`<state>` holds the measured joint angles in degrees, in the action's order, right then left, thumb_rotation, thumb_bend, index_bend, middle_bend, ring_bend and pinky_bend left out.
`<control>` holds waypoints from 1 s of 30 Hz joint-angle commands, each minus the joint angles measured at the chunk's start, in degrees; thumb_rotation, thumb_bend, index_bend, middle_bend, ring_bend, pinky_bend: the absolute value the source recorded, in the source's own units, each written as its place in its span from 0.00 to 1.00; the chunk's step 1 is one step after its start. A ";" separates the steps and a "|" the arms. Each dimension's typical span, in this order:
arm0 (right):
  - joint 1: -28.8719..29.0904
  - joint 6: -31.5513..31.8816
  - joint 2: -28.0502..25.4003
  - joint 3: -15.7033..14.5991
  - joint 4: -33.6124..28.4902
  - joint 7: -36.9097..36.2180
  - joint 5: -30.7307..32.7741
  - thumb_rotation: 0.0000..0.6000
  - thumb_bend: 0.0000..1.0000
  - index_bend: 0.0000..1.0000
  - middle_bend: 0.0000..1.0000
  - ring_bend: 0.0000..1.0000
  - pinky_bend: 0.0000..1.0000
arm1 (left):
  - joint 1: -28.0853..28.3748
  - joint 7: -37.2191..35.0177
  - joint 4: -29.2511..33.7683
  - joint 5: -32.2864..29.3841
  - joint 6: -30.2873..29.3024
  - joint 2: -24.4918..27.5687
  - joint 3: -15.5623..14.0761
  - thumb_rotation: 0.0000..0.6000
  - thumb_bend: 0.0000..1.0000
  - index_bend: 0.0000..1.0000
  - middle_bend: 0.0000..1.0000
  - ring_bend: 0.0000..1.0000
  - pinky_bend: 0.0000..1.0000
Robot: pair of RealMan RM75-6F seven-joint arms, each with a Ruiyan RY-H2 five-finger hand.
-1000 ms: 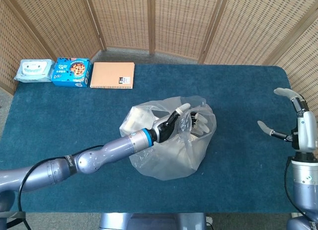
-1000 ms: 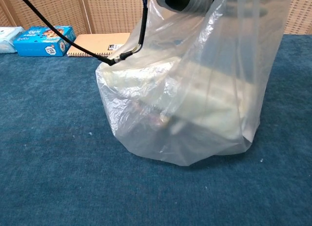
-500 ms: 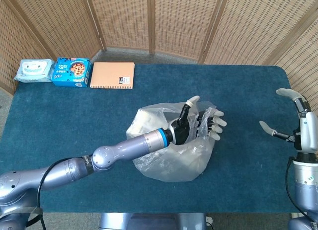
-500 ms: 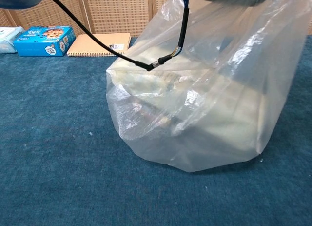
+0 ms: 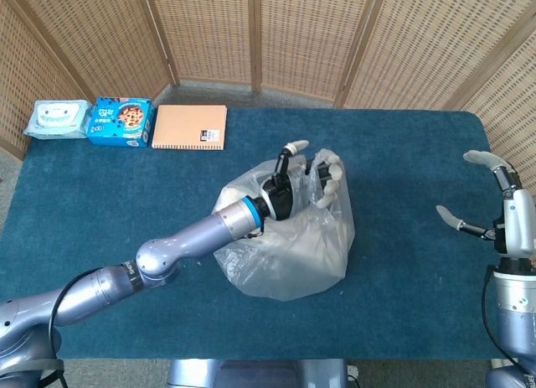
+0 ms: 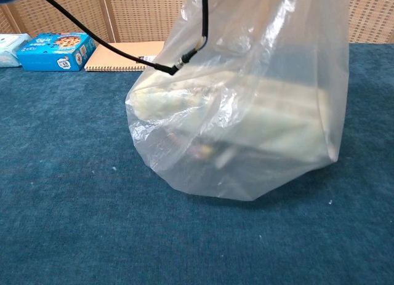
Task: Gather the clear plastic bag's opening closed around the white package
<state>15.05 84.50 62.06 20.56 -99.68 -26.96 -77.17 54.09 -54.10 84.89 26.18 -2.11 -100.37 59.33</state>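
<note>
L hand (image 5: pixel 295 183) bunching bag (image 5: pixel 285 254) top, frame centre
Vs 0.5 s ago: hand pulled back, mouth tighter over white package (image 6: pixel 265 122); R hand (image 5: pixel 494 212) open, idle.

Bag (image 6: pixel 246 112): thin clear plastic film, glossy, heavily creased, with bright glare streaks. Package (image 6: pixel 271 122) inside: off-white, matt, blurred by the film. Table (image 5: pixel 419 262) cover: dark blue cloth, matt, short rough nap. Left arm (image 5: pixel 193 241): smooth satin grey metal look. Notebook (image 5: pixel 190 126) at 11 o'clock of the bag: matt orange-tan paper cover. Box (image 5: pixel 121 121): glossy printed card. Screen (image 5: pixel 310 36) behind: woven cane, wooden frame.
</note>
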 commanded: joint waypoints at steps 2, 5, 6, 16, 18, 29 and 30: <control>0.08 -0.16 -0.02 -0.10 0.00 0.45 -0.03 1.00 0.12 0.23 0.26 0.18 0.12 | -1.59 -0.02 1.60 -0.05 -0.53 1.43 1.04 0.00 0.50 0.53 0.60 0.67 0.74; 0.09 -0.57 -0.01 -0.62 0.25 1.20 -0.23 1.00 0.14 0.24 0.27 0.18 0.12 | -2.97 0.21 3.20 0.20 -0.60 2.46 1.72 0.00 0.51 0.56 0.63 0.68 0.75; 0.06 -0.86 -0.04 -0.85 0.47 1.36 -0.13 1.00 0.15 0.24 0.27 0.19 0.12 | -3.53 0.43 3.82 0.44 -0.38 2.90 1.93 0.00 0.51 0.57 0.64 0.68 0.75; -0.25 -5.30 -1.98 -5.18 2.47 5.62 -1.70 1.00 0.18 0.30 0.31 0.23 0.18 | -6.73 0.39 6.79 0.39 0.75 5.90 5.04 0.00 0.51 0.59 0.65 0.69 0.75; -0.16 -6.62 -2.20 -6.38 2.80 6.90 -2.17 1.00 0.18 0.30 0.31 0.23 0.18 | -7.17 0.38 7.36 0.33 1.00 6.47 5.80 0.00 0.51 0.59 0.65 0.69 0.75; -1.11 -7.08 0.60 -12.02 6.28 14.11 -6.72 1.00 0.18 0.31 0.31 0.23 0.18 | -8.29 -0.39 11.76 -0.71 -0.81 10.69 9.87 0.00 0.53 0.62 0.68 0.71 0.77; -1.29 -6.87 1.10 -12.51 6.88 14.79 -7.15 1.00 0.18 0.31 0.31 0.23 0.18 | -7.82 -0.62 12.08 -1.00 -1.34 11.47 10.29 0.00 0.53 0.62 0.68 0.71 0.77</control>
<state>14.06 77.38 62.49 8.74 -93.50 -12.95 -83.65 45.88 -54.41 96.55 25.54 -2.92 -89.59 69.19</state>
